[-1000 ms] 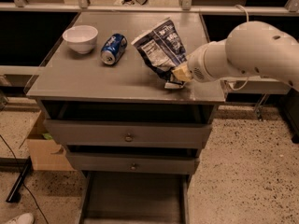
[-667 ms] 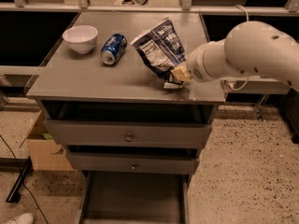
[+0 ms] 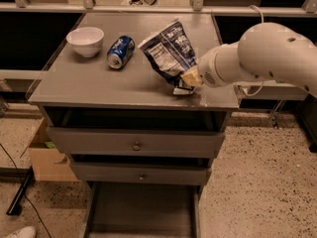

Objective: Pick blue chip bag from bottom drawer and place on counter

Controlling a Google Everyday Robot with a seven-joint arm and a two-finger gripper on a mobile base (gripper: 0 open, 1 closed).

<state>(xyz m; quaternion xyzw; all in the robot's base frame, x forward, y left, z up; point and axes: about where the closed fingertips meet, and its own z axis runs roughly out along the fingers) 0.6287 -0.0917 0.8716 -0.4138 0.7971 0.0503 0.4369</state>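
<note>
The gripper (image 3: 190, 78) is opening at the near right corner of the blue chip bag (image 3: 168, 53), which is propped tilted on the counter's (image 3: 89, 86) right half. The bag is judged light, crinkly, crushable; a sealed edge is best pinched.

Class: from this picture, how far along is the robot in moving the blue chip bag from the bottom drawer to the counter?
Done: the blue chip bag is out of the bottom drawer, whose floor shows bare, and sits on the counter. In hand: the gripper is against the bag's lower right corner. Left: probably only releasing, if it grips, and backing away.
</note>
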